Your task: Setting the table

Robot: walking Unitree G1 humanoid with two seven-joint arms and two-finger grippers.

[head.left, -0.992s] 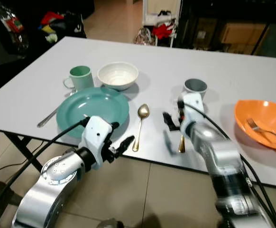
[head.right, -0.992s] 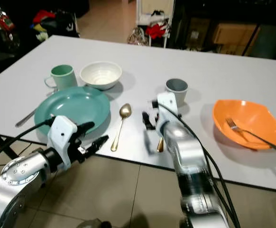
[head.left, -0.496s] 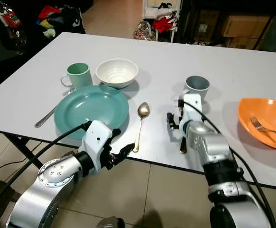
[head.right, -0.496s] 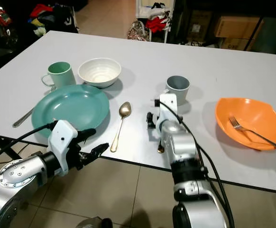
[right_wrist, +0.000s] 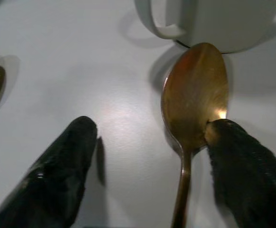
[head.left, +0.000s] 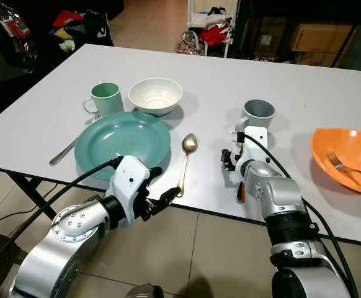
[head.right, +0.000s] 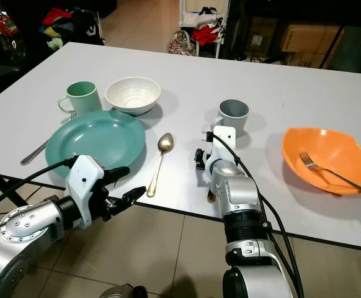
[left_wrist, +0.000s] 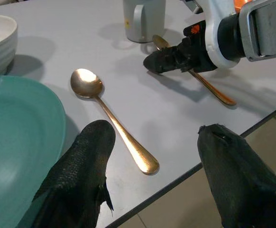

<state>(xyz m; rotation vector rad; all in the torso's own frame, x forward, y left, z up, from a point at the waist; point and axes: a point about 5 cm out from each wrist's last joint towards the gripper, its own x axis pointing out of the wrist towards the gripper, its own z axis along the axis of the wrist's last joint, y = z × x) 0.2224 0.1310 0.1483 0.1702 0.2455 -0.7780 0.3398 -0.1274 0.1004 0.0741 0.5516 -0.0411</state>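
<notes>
A teal plate (head.left: pixel 122 143) lies near the table's front edge, with a green mug (head.left: pixel 106 99) and a white bowl (head.left: pixel 155 95) behind it. Right of the plate is a gold spoon (head.left: pixel 186 155). My left gripper (head.left: pixel 159 186) hovers open at the table edge, its fingers (left_wrist: pixel 81 175) either side of that spoon's handle (left_wrist: pixel 128 142). My right gripper (head.left: pixel 229 159) is open and low on the table before the grey mug (head.left: pixel 258 112). A second gold spoon (right_wrist: pixel 195 95) lies there, and one finger (right_wrist: pixel 237 166) touches its bowl.
An orange bowl (head.left: pixel 345 158) with a fork (head.left: pixel 348 167) in it sits at the right. Another fork (head.left: pixel 66 151) lies left of the plate. The table's front edge (head.left: pixel 205 211) runs just under both arms. Boxes and clutter stand on the floor beyond the table.
My right forearm has swung in straighter over the second spoon, and its gripper has edged toward the grey mug. The left gripper has hardly moved. The camera has shifted slightly.
</notes>
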